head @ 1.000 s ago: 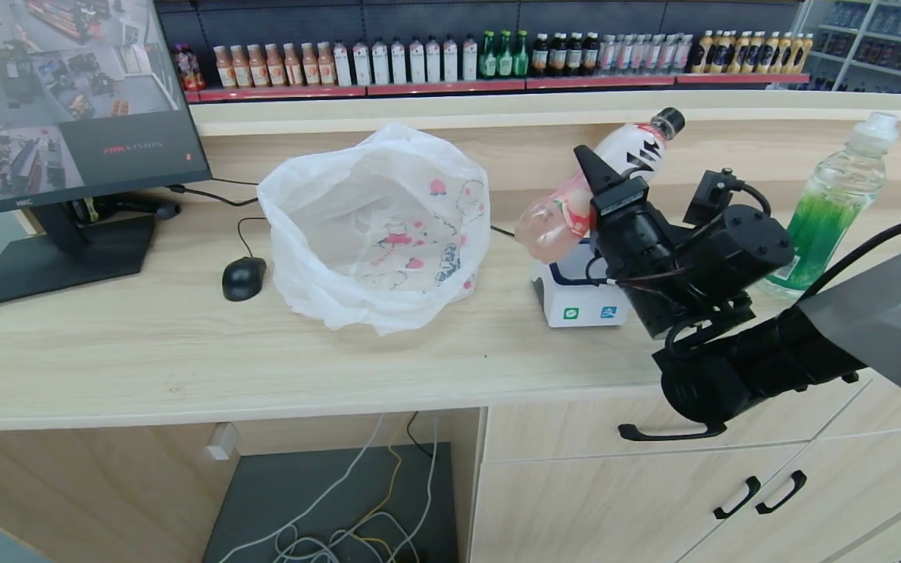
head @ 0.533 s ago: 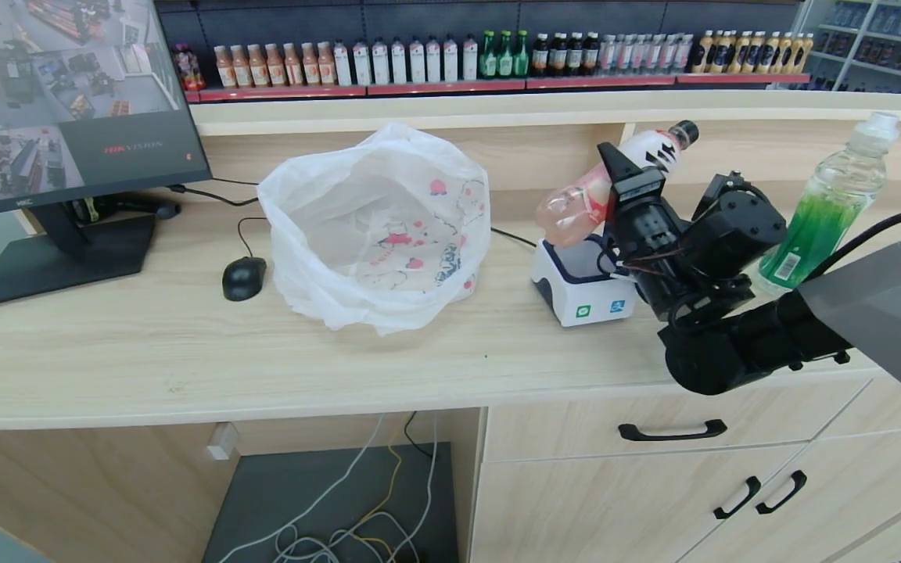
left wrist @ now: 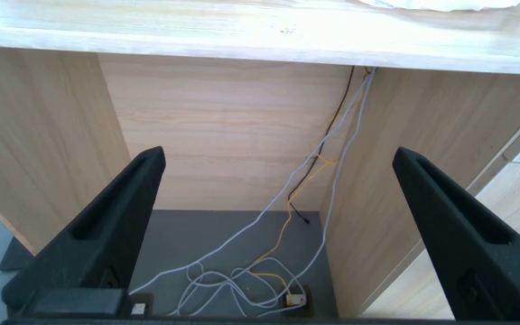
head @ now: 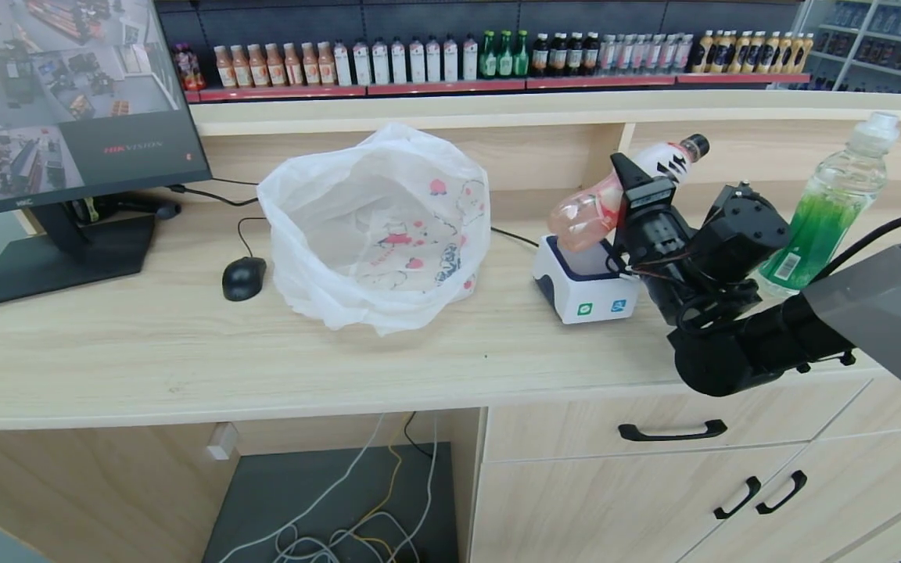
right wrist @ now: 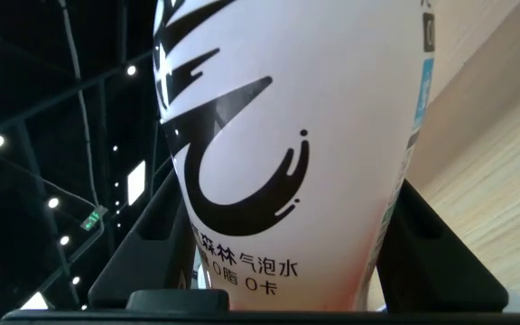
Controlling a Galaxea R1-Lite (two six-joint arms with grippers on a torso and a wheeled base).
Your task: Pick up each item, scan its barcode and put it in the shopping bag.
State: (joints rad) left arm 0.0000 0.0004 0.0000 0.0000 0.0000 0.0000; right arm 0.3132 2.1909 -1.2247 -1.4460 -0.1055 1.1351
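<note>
- The pale wooden surface (head: 145, 352) runs the full width of the head view, with drawers under its right part
- A monitor (head: 67, 102) on a dark stand sits at the surface's far left
- The white shopping bag (head: 376, 227) stands open-mouthed near the middle of the surface, well apart from the monitor
- The right arm (head: 732, 344) comes in from the right, and its jaws are clamped round the pink drink bottle (head: 599, 207) at mid-body
- The left jaws hang in front of the surface's front edge with both fingers (left wrist: 106, 235) spread wide and nothing between them, facing loose cables (left wrist: 278, 262) in the recess
- A green bottle (head: 826, 211) stands upright at the right end of the surface, beyond the right arm
- The pink drink bottle is tilted over the scanner, its base towards the shopping bag and its dark cap up and away; its white label (right wrist: 287, 135) sits between the right jaws
- The white scanner (head: 587, 285) rests on the surface, just right of the shopping bag
- A black mouse (head: 244, 278) lies just left of the shopping bag
</note>
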